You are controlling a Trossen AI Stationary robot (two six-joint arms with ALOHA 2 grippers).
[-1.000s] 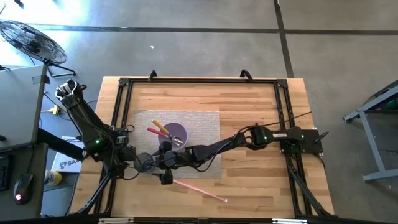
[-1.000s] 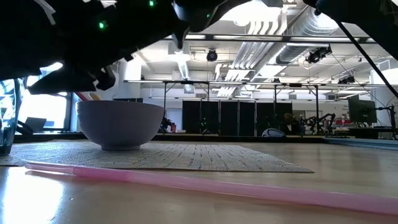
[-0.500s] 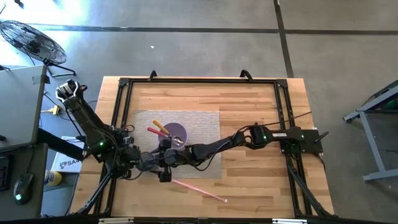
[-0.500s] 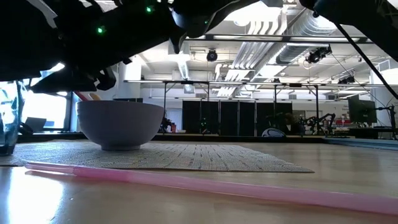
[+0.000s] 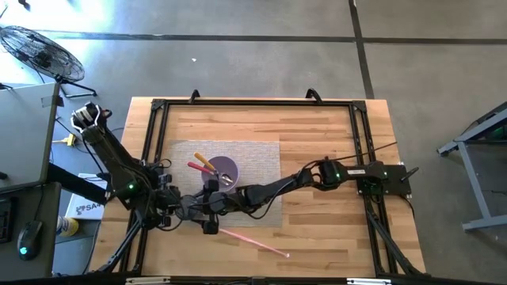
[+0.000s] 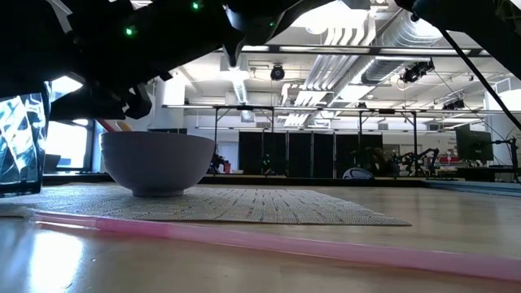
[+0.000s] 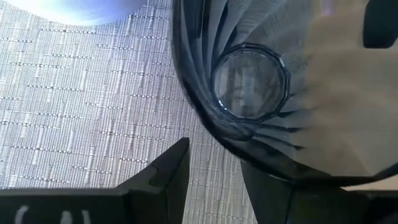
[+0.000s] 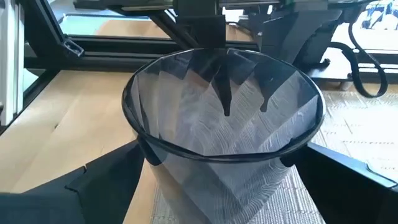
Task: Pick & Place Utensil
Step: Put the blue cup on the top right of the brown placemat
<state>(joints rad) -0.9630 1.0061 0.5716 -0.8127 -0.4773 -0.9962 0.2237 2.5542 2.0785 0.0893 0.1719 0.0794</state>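
Observation:
A dark ribbed glass (image 8: 224, 143) stands on the woven mat's near left part (image 6: 20, 142), between both grippers. My left gripper (image 7: 217, 186) reaches it from the table's left (image 5: 178, 207) and is open at its rim. My right gripper (image 8: 216, 155) comes from the right (image 5: 204, 207), open, with one finger on each side of the glass; whether they touch it I cannot tell. A purple bowl (image 5: 224, 169) on the mat holds a red, a yellow and a metal utensil. A long pink utensil (image 5: 253, 241) lies flat on the wood nearer the near edge. My left gripper is open at the glass's rim (image 7: 214, 134), one finger (image 7: 168, 174) outside over the mat and the other (image 7: 267, 193) showing through the wall. The fingers point down from above and from the left. The glass stands upright with its base on the mat (image 6: 20, 191).
The grey woven mat (image 5: 253, 158) covers the table's left middle; bare wood lies to its right. A black frame (image 5: 253, 103) runs around the table. The bowl (image 6: 156, 161) stands just beyond the glass. The pink utensil (image 6: 285, 244) lies across the near side.
My left gripper has moved toward the table's right, taking the glass along the mat until it sits between my right gripper's fingers. In the low view the glass has come further into the picture from the left. The right arm has kept nearly still.

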